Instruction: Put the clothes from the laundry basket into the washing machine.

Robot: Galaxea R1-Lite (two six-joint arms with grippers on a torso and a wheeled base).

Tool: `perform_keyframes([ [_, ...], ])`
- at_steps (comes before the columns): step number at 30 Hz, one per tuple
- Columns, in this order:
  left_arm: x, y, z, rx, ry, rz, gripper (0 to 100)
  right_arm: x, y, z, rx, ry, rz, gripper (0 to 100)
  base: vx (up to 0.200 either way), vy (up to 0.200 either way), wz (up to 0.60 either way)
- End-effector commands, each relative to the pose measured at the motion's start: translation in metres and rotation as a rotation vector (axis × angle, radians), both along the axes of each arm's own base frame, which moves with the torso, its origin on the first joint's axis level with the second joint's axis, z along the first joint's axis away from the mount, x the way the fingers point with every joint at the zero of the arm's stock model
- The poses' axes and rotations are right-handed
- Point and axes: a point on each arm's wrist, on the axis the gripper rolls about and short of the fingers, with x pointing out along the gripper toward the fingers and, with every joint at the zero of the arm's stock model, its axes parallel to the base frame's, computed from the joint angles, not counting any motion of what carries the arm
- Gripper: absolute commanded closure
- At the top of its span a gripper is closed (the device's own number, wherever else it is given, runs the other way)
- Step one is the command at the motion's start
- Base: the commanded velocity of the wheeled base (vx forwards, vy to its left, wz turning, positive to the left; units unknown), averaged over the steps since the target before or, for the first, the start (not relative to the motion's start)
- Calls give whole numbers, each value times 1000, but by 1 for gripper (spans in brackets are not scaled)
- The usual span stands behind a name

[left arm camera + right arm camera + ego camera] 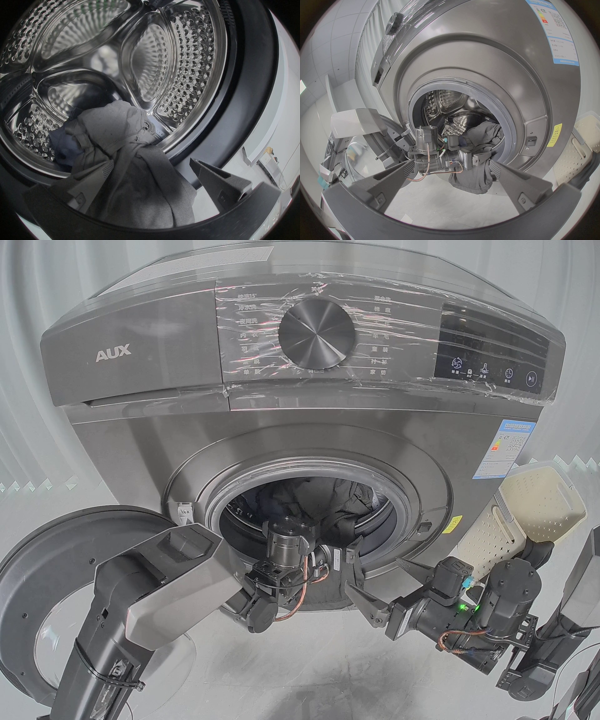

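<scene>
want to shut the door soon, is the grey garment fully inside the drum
Partly out: the grey garment drapes over the drum opening's lower edge and hangs down outside.

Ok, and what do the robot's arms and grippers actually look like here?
Both arms have angular silver-grey shells over black joints. The left arm carries a black cable tie and a copper-coloured cable looping at its wrist; the right arm has a similar cable and a green light. The left gripper and right gripper are black, each with two tapered wedge-shaped fingers.
</scene>
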Motion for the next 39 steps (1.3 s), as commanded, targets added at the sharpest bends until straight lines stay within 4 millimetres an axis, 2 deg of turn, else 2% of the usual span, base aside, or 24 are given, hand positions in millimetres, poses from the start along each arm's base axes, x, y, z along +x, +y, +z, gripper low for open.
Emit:
perform_keyframes([
  [1,1,-1,-11,9,12,0,0,0,0,0,1,-1,1,0,0,0,0],
  [9,5,-4,-20,11,10,1,0,1,1,1,4,-4,1,0,0,0,0],
  [10,6,-5,-20,11,5,2,100,1,1,1,5,-5,1,0,0,0,0],
  [17,8,-5,-23,24,-4,1,100,1,2,2,9,-9,1,0,0,0,0],
  [20,10,-5,-19,11,-16,3,100,2,3,4,15,-15,1,0,0,0,0],
  [24,21,-4,0,-36,-78,34,100,3,3,5,21,-19,1,0,0,0,0],
  [28,44,7,26,-94,-171,128,100,3,4,5,21,-19,1,0,0,0,0],
  [30,47,8,29,-102,-182,140,100,3,4,5,21,-19,1,0,0,0,0],
  [31,57,11,44,-138,-234,168,100,4,4,5,21,-21,1,0,0,0,0],
  [32,61,13,47,-148,-249,179,100,3,4,5,20,-20,1,0,0,0,0],
  [39,72,15,68,-196,-318,212,100,3,4,5,20,-20,1,0,0,0,0],
])
